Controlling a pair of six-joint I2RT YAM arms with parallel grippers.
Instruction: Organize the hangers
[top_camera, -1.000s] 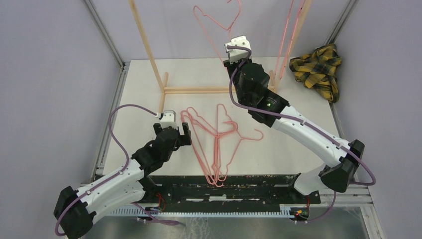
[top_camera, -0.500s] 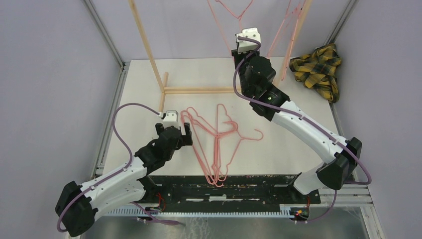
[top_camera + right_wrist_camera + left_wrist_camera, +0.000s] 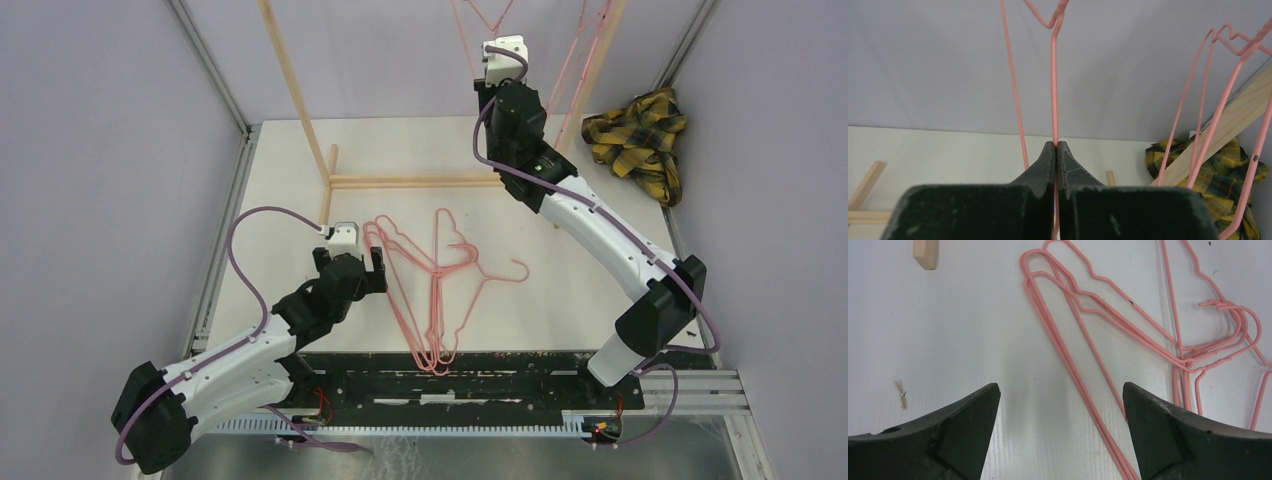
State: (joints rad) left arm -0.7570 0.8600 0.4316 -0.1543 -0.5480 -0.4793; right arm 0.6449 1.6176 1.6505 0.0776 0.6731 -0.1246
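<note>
Jaws of the right gripper (image 3: 1056,145) are pressed together on a straight run of a thin pink wire clothes hanger (image 3: 1053,75), held high beside the light wooden rack (image 3: 1235,117). The left gripper (image 3: 1060,390) hovers spread wide over the other pink hangers (image 3: 1188,359), which lie tangled on the white table (image 3: 948,315). The wire is probably light, springy and slick, so it may swing or snag. Pinching a straight run near the hook seems safest.
</note>
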